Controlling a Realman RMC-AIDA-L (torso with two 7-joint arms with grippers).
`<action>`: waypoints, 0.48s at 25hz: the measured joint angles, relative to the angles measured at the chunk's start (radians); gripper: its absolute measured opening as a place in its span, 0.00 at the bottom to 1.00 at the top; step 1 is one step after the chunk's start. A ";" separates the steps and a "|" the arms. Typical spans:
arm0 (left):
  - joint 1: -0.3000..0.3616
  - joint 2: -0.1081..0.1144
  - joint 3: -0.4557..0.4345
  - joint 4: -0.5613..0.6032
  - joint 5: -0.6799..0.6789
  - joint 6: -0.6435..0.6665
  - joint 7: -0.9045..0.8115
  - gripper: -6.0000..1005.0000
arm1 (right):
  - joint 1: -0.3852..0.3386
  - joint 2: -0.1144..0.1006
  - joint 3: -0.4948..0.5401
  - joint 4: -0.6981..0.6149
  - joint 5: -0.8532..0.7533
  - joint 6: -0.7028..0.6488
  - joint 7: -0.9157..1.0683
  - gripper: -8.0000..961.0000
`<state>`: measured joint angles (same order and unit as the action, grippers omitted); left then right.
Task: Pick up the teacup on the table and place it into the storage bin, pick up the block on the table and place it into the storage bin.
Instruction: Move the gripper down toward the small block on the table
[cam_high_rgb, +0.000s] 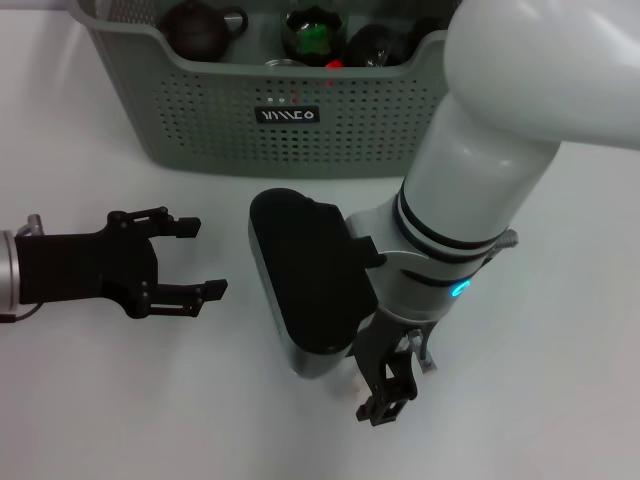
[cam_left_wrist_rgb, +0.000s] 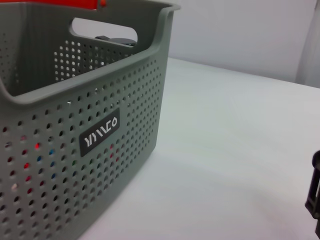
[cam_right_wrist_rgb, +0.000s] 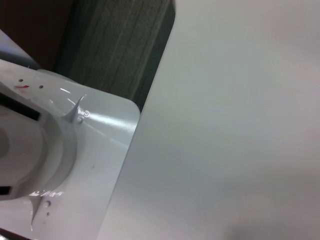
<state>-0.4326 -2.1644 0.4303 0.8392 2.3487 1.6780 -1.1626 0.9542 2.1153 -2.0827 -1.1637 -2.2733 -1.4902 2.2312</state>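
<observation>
Right pincer (cam_high_rgb: 388, 392) low, closure unclear — left pincer (cam_high_rgb: 190, 262) spread; storage bin (cam_high_rgb: 200, 110) long axis crosswise.

My storage bin (cam_high_rgb: 215, 135), grey-green with perforated sides and a black label (cam_high_rgb: 287, 114), stands upright at the desk's far edge, dark teaware (cam_high_rgb: 200, 28) inside.

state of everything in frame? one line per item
storage bin: upright on the table, dark teapot and other items already inside
teapot: upright in the bin
left claw: open, empty, low over the table in front of the bin
right claw: pointing down at the table near the front edge, something small and pale at its tips
table: white
</observation>
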 joint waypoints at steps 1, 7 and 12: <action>0.000 0.000 -0.002 0.000 0.000 0.000 0.000 0.87 | 0.000 0.000 -0.003 0.004 0.001 0.001 -0.001 0.72; 0.000 0.000 -0.006 0.000 0.000 0.000 0.000 0.87 | -0.001 0.002 -0.026 0.026 -0.005 0.026 -0.010 0.72; 0.000 0.000 -0.006 0.000 0.000 0.000 0.000 0.87 | 0.000 0.003 -0.051 0.058 -0.008 0.061 -0.012 0.72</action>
<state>-0.4325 -2.1645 0.4247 0.8389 2.3484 1.6782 -1.1628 0.9544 2.1188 -2.1337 -1.1059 -2.2813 -1.4296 2.2187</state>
